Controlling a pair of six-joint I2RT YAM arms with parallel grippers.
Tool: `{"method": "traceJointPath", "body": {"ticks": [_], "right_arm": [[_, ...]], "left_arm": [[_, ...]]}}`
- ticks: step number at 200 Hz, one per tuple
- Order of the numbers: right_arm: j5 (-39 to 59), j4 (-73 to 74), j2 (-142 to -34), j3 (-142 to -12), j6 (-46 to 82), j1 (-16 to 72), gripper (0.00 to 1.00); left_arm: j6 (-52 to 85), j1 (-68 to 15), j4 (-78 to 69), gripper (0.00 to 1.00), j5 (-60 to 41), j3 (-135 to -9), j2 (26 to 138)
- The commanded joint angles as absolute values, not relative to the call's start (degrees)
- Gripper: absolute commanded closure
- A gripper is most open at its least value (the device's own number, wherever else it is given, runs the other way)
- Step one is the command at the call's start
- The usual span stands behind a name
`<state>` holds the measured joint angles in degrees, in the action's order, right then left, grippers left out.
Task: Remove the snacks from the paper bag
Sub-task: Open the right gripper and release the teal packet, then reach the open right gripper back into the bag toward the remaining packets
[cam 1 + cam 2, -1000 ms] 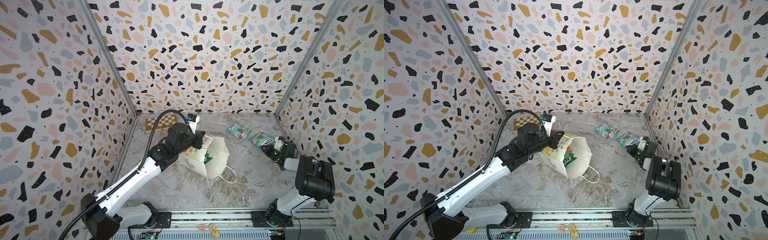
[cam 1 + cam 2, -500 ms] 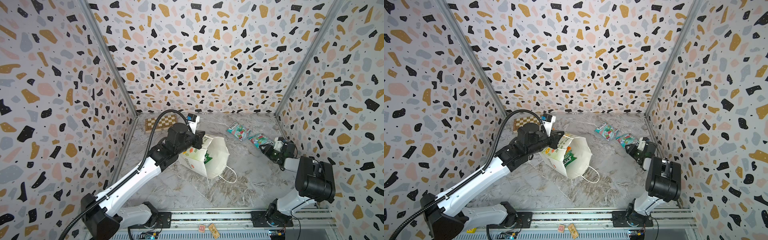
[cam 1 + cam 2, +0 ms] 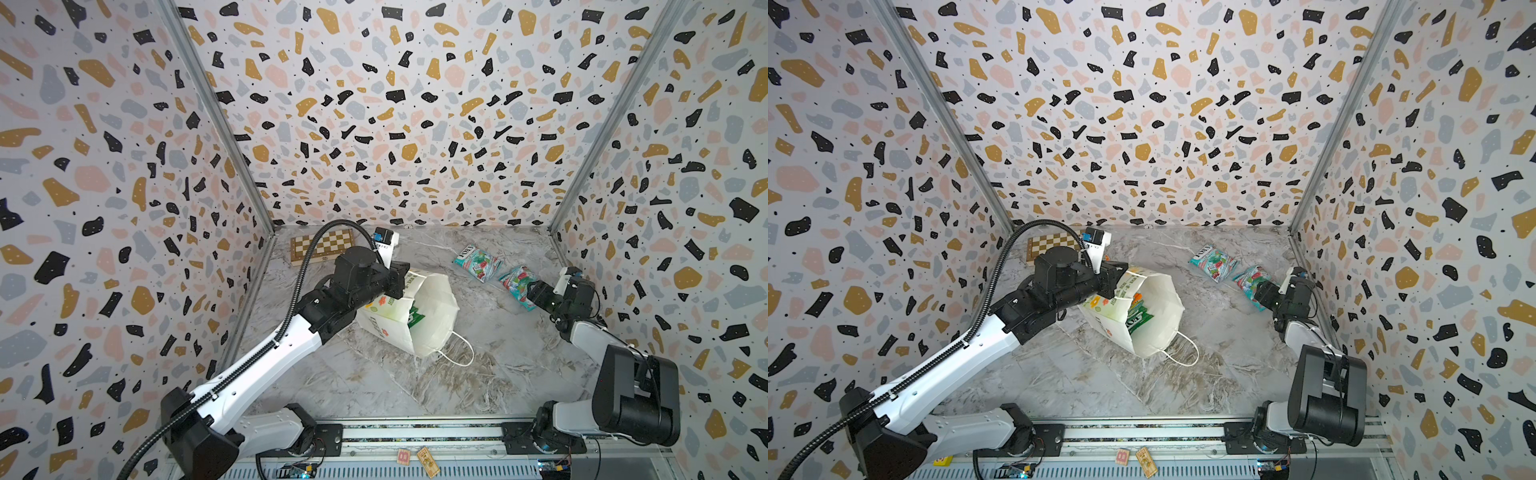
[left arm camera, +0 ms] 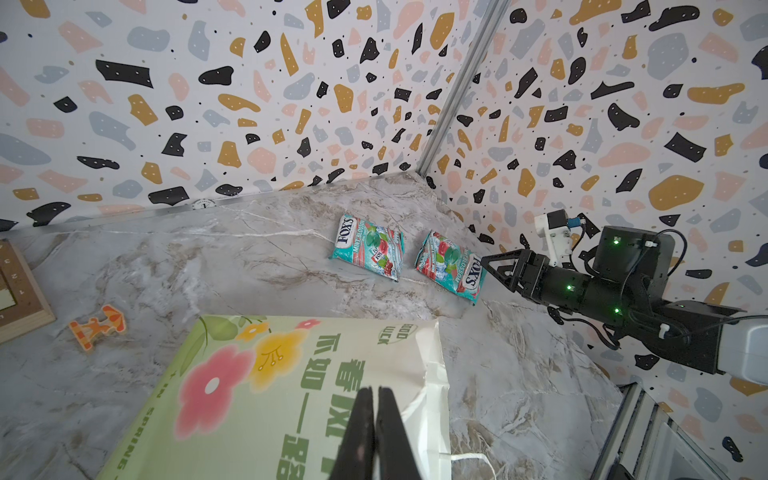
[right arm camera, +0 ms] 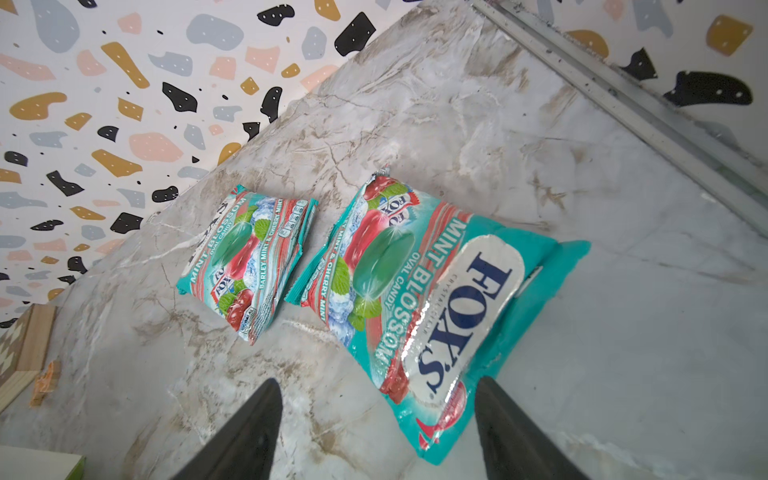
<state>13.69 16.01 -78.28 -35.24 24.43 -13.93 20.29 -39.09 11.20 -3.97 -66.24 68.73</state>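
The white paper bag [image 3: 432, 328] [image 3: 1154, 332] leans over at mid-table with its mouth toward the right. My left gripper [image 3: 401, 279] [image 3: 1116, 277] [image 4: 376, 415] is shut on its upper rim, above the flower print [image 4: 216, 386]. A green snack packet [image 3: 415, 318] [image 3: 1140, 319] shows inside the mouth. Two teal FOX'S snacks lie flat near the right wall, the farther [image 3: 477, 262] [image 3: 1213, 261] [image 4: 368, 247] [image 5: 249, 257] and the nearer [image 3: 515, 280] [image 3: 1249, 279] [image 4: 451, 264] [image 5: 415, 299]. My right gripper [image 3: 532, 293] [image 3: 1260, 291] [image 5: 376, 384] is open, and the nearer packet's corner lies below its fingers on the table.
A wooden chessboard [image 3: 322, 246] [image 3: 1052, 245] lies at the back left. A small orange item [image 4: 97, 326] [image 5: 45, 382] lies near it. The bag's cord handle [image 3: 455, 351] trails on the marble top. Patterned walls close three sides, and the right wall stands close behind my right arm.
My right gripper has gone from shut to open, letting go of the nearer teal packet, which now lies on the table. The left arm and the bag have not moved.
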Motion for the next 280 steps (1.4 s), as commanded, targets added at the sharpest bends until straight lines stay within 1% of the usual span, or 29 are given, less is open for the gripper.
{"method": "traceJointPath", "body": {"ticks": [1,27,64,89,119,144,206,252,280], "right_arm": [[13.87,14.51,-74.85,-35.17,22.45,-12.92,0.25],[23.04,19.68,-70.95,-33.32,22.73,-11.23,0.25],[31.51,22.13,-65.22,-33.22,21.17,-4.09,0.27],[34.99,23.91,-61.45,-32.91,21.56,1.62,0.28],[38.28,21.63,-59.02,-34.14,19.88,8.92,0.29],[39.44,19.05,-57.5,-34.63,16.73,14.5,0.31],[41.2,12.59,-57.29,-35.13,10.25,23.59,0.34],[39.37,11.39,-60.16,-35.14,8.19,30.69,0.35],[36.34,10.49,-64.52,-36.69,7.35,33.66,0.37]], "left_arm": [[19.86,-39.29,9.16,1.0,-4.22,-65.81,67.31],[19.96,-39.29,8.86,1.0,-4.38,-65.63,67.24],[20.04,-39.29,8.66,1.0,-4.9,-65.58,67.33],[19.95,-39.29,8.31,1.0,-4.75,-65.34,67.17],[19.95,-39.33,8.04,1.0,-5.26,-65.4,67.37],[20.06,-39.29,7.75,1.0,-5.27,-65.46,67.41],[20.29,-39.34,7.26,1.0,-5.49,-65.97,67.85],[20.39,-39.37,7.3,1.0,-5.71,-66.43,68.2],[20.82,-39.37,6.72,1.0,-5.93,-66.45,68.2]]}}
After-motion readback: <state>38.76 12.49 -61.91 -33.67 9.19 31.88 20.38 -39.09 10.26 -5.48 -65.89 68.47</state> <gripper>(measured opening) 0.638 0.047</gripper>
